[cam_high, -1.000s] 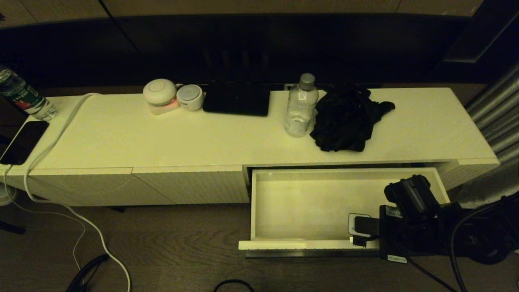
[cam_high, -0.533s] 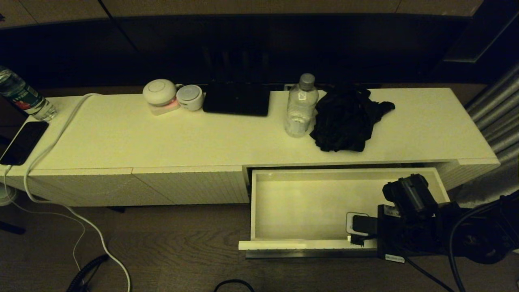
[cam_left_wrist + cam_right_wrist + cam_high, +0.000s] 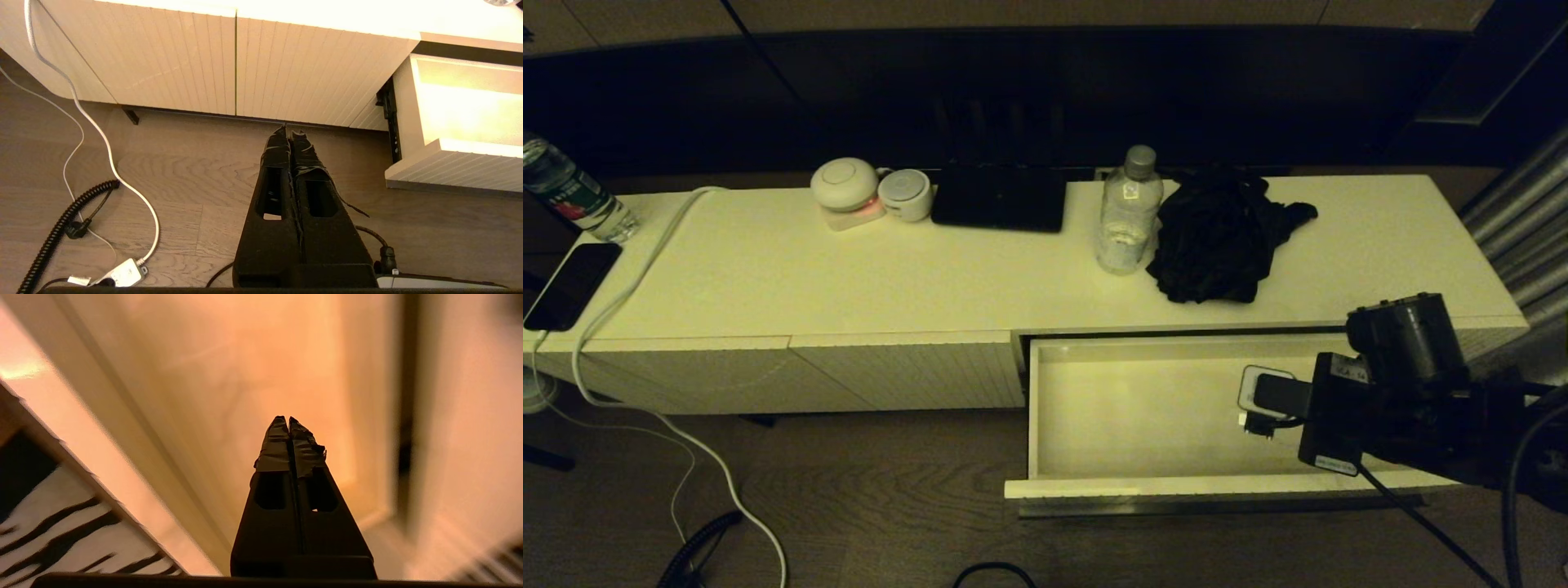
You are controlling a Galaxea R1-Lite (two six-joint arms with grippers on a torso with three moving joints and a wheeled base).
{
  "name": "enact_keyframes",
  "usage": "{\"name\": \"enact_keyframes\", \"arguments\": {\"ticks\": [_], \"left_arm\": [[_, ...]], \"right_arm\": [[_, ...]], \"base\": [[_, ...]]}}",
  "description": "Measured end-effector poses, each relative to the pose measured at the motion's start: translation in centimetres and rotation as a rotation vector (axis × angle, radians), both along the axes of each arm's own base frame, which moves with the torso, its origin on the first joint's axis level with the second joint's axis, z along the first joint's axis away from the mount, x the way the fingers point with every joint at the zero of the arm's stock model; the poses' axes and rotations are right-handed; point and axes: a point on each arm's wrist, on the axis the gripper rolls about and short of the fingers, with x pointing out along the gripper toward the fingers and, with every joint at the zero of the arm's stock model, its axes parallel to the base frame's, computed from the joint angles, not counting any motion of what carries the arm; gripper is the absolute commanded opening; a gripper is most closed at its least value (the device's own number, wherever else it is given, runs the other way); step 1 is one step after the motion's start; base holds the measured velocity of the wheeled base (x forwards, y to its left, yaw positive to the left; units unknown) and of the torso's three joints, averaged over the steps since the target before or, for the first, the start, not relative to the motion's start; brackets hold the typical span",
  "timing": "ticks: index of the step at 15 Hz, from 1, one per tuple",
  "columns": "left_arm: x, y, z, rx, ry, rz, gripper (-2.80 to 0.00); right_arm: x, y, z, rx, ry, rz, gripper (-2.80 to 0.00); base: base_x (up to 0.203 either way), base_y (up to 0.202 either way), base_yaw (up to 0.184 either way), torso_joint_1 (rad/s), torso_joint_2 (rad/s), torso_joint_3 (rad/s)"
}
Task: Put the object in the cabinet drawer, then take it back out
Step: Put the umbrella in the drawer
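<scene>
The cabinet drawer [image 3: 1176, 487] stands pulled out at the right of the cabinet [image 3: 849, 278], and its inside shows bare. My right arm [image 3: 1347, 416] reaches in from the right over the drawer's right half. In the right wrist view my right gripper [image 3: 289, 418] is shut with nothing in it, above the drawer's floor [image 3: 245, 375]. On the top lie a crumpled black cloth [image 3: 1217, 237] and a clear bottle [image 3: 1127, 212]; I cannot tell which is the object. My left gripper [image 3: 288, 130] hangs shut and empty over the floor, left of the drawer's ribbed front [image 3: 457, 163].
A black flat case [image 3: 1001, 200] and two white round devices [image 3: 845, 188] sit at the back of the top. At the far left are a phone [image 3: 572, 286], a second bottle [image 3: 572, 196] and a white cable [image 3: 629, 278] running down to the wooden floor.
My right arm has risen from the drawer's front right corner and moved back toward the cabinet, still shut. The drawer and the things on top have not moved.
</scene>
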Motion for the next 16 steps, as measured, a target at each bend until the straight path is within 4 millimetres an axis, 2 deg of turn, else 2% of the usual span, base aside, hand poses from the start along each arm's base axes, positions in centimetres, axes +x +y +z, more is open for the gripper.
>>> {"name": "enact_keyframes", "arguments": {"ticks": [3,7,8,13,16], "left_arm": [[0.0,0.0,0.0,0.0,0.0,0.0,-2.8],[0.0,0.0,0.0,0.0,0.0,0.0,-2.8],[0.0,0.0,0.0,0.0,0.0,0.0,-2.8],[0.0,0.0,0.0,0.0,0.0,0.0,-2.8],[0.0,0.0,0.0,0.0,0.0,-0.001,-2.8]], "right_arm": [[-1.2,-0.9,2.8,-0.095,-0.095,0.073,-2.8],[-1.3,-1.1,7.1,-0.218,-0.257,0.195,-2.8],[-1.1,-1.0,8.0,-0.258,-0.292,0.242,0.0],[1.5,-0.9,9.7,-0.348,-0.381,0.397,0.0],[3.4,-1.4,9.2,-0.402,-0.401,0.501,0.0]], "base": [[0.0,0.0,0.0,0.0,0.0,0.0],[0.0,0.0,0.0,0.0,0.0,0.0],[0.0,0.0,0.0,0.0,0.0,0.0],[0.0,0.0,0.0,0.0,0.0,0.0],[0.0,0.0,0.0,0.0,0.0,0.0]]}}
